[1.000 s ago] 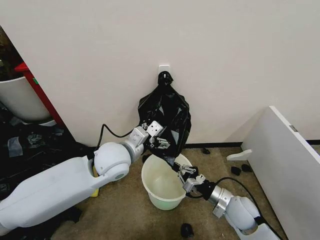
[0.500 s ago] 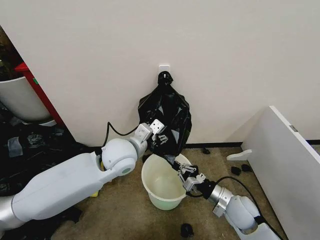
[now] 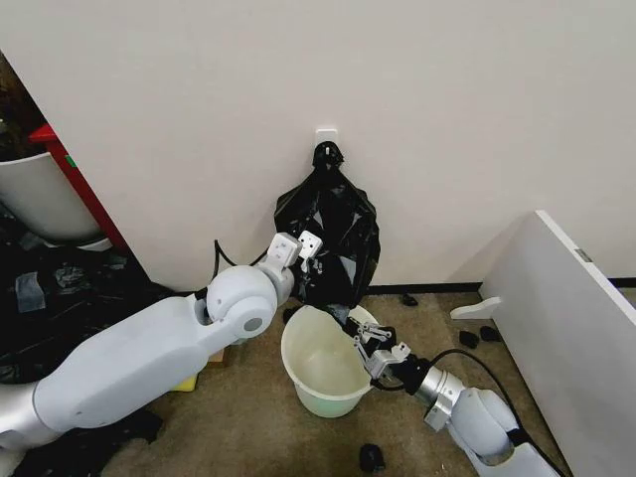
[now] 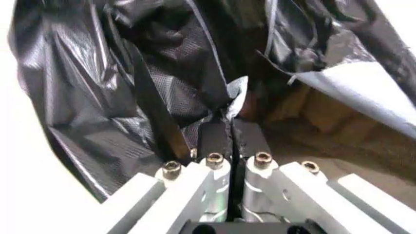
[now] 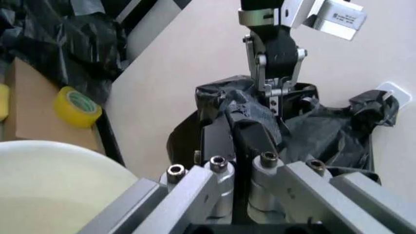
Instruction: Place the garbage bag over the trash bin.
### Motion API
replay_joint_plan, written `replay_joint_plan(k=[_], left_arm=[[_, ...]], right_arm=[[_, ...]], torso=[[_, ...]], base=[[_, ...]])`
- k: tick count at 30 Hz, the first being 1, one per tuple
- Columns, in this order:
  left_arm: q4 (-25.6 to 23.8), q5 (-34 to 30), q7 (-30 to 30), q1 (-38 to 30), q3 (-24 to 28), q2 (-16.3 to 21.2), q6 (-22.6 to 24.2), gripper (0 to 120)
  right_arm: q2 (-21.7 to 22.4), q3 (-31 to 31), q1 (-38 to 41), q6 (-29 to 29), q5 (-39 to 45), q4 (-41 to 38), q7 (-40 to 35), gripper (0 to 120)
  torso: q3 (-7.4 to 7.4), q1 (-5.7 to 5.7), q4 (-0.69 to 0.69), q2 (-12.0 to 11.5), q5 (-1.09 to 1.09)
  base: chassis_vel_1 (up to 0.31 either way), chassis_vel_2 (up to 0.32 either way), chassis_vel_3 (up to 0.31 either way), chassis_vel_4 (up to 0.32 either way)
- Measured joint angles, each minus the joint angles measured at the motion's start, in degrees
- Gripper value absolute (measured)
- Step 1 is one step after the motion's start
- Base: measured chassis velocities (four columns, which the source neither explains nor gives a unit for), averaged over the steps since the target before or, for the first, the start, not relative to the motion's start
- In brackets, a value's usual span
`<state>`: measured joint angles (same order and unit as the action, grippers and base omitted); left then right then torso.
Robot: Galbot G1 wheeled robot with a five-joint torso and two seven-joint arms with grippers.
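Observation:
The cream-white trash bin (image 3: 328, 396) stands on the carpet by the wall, its rim (image 5: 58, 161) close to my right gripper. The black garbage bag (image 3: 336, 290) hangs above the bin's far rim, stretched between both grippers. My left gripper (image 3: 318, 266) is raised against the wall, shut on a fold of the bag (image 4: 85, 87), fingers (image 4: 215, 139) pressed together. My right gripper (image 3: 355, 333) sits at the bin's far rim, shut on the bag's lower edge (image 5: 260, 122). From the right wrist, the left gripper (image 5: 273, 95) hangs just above it.
The black bag (image 3: 333, 209) hangs from a wall hook. A white board (image 3: 576, 328) leans at the right. A large white tub with red edging (image 3: 40, 194) is at the left. A yellow tape roll (image 5: 77, 106) and black scraps (image 3: 370, 457) lie on the floor.
My left arm has shifted slightly, and its gripper has closed on the bag. The right gripper has stayed at the bin's rim.

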<state>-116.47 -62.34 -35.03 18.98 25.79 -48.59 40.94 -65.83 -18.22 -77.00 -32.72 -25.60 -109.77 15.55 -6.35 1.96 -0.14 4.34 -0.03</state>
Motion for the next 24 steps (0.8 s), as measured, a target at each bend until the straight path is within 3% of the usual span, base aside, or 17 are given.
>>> replay_joint_plan(k=[2,6,11,14,18,24], left_arm=[[-0.1,0.4,0.0,0.4,-0.5,0.0,-0.6,0],[-1.0,2.6,2.2,3.9,-3.2,0.8,-6.2,0],[-2.2,8.5,7.0,12.8,-9.1,1.3,-17.4,0],[-2.6,10.0,8.2,16.3,-11.5,1.1,-21.5,0],[-2.8,12.4,10.4,21.2,-15.8,0.1,-27.6,0],[-3.4,13.3,11.3,23.7,-18.3,-0.3,-29.3,0]], right_arm=[[0.0,0.0,-0.1,0.0,0.1,-0.1,-0.1,0],[-0.1,0.2,-0.9,1.3,2.2,-0.5,-1.2,0],[0.1,1.9,-3.0,8.1,12.8,-2.4,-4.1,0],[0.5,2.0,-3.7,10.5,16.0,-4.0,-4.8,7],[2.4,1.5,-6.5,15.1,21.3,-8.2,-5.3,27],[5.1,0.0,-10.5,18.0,25.0,-11.1,-5.8,43]], torso=[[0.00,0.00,0.00,0.0,0.00],[0.00,0.00,0.00,0.0,0.00],[0.01,0.00,0.01,0.0,-0.01],[0.00,0.00,0.01,0.0,-0.02],[0.01,0.00,0.01,0.0,-0.01],[0.01,0.00,-0.02,0.0,0.00]], base=[[0.000,0.000,0.000,0.000],[0.000,0.000,0.000,0.000],[0.000,0.000,0.000,0.000],[0.000,0.000,0.000,0.000],[0.000,0.000,0.000,0.000],[0.000,0.000,0.000,0.000]])
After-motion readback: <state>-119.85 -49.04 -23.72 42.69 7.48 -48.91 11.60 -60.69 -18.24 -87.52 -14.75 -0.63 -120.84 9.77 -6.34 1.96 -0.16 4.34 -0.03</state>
